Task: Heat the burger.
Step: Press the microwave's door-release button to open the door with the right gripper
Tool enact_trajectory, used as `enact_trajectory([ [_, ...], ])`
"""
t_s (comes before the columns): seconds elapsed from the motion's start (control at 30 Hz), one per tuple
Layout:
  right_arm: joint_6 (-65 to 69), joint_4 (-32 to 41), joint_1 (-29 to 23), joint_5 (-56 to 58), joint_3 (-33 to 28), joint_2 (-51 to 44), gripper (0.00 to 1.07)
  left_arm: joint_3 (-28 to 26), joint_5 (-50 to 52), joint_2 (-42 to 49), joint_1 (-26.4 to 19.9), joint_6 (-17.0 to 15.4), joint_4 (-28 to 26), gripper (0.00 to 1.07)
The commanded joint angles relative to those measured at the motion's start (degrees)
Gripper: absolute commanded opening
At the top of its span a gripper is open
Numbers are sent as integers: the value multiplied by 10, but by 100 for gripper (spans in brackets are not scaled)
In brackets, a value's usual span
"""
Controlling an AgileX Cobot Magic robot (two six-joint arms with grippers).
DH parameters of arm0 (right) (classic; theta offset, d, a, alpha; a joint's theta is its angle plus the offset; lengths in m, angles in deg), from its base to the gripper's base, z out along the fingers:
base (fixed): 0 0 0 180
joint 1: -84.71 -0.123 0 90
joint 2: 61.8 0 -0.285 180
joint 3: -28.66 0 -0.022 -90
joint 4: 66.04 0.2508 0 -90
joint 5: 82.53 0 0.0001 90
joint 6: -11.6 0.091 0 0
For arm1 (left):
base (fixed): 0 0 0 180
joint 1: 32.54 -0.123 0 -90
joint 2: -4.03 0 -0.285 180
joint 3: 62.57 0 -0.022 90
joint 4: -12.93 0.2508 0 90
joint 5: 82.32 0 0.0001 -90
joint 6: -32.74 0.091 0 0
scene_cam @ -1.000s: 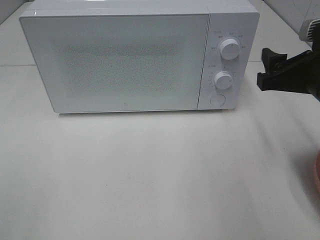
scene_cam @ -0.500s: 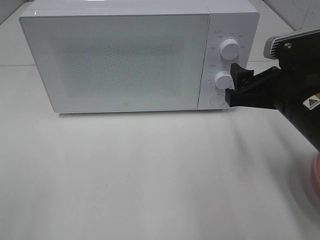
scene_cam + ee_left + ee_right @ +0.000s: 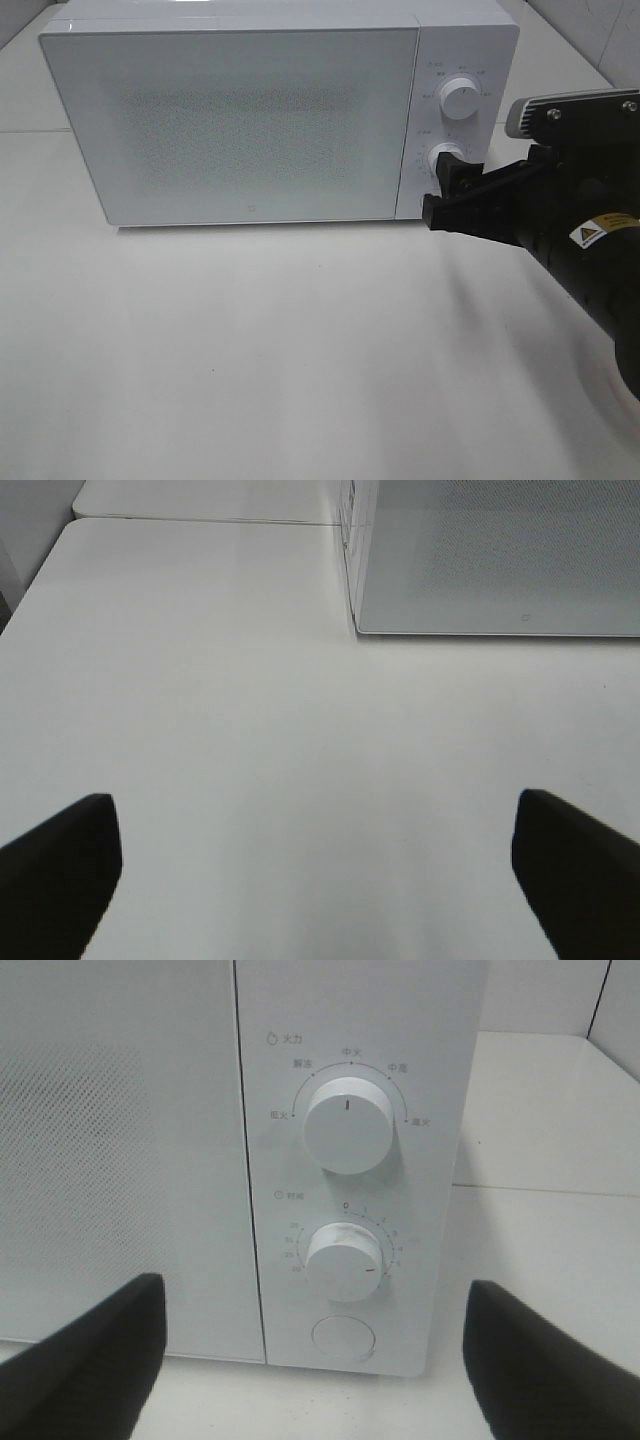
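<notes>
Burger: not in view in any picture. The microwave [image 3: 462,40] fills the upper half of the high view with its door [image 3: 240,120] closed, so I cannot tell whether the burger is inside.

The step in hand looks like working the control panel. The right gripper [image 3: 442,195] sits at centre right of the high view, still some way short of the panel. Its jaws are spread and empty. In its wrist view the timer knob [image 3: 345,1258] and the round button [image 3: 343,1337] lie between the two dark fingers.

Next, as I judge it, the gripper must either close on the knob squarely enough to turn it, or press one fingertip onto the button. Which of the two is meant is unclear.

The left gripper [image 3: 312,800] is released wide and empty, well above the bare table [image 3: 250,680].

A second ago the right gripper was at the far right edge, well clear of the panel. It has since swung leftward and down. A pink rim then visible at the lower right edge is now hidden by the arm.
</notes>
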Motion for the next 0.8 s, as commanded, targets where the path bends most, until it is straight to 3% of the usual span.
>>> enact_trajectory([
  [0.03,101,-1,-2,-5,-1,-1,69,1,8,7,-2,-4,-1,98],
  [0.17,296,-1,-2,-3,-1,-1,60,1,8,7,-2,-4,-1,98],
  [0.3,406,-1,-2,13,-1,-1,51,1,8,7,-2,-4,-1,98],
  [0.4,553,-2,-2,54,-1,-1,37,1,8,7,-2,-4,-1,98],
  [0.43,553,-2,-2,54,-1,-1,37,1,8,7,-2,-4,-1,98],
  [0.47,598,-2,-2,61,-1,-1,27,1,8,7,-2,-4,-1,98],
  [0.5,598,-2,-2,61,-1,-1,27,1,8,7,-2,-4,-1,98],
  [0.67,678,-1,-2,59,-1,-1,2,1,8,7,-2,-4,-1,98],
  [0.8,703,1,-1,62,-1,-1,0,1,8,7,-2,-4,-1,98],
])
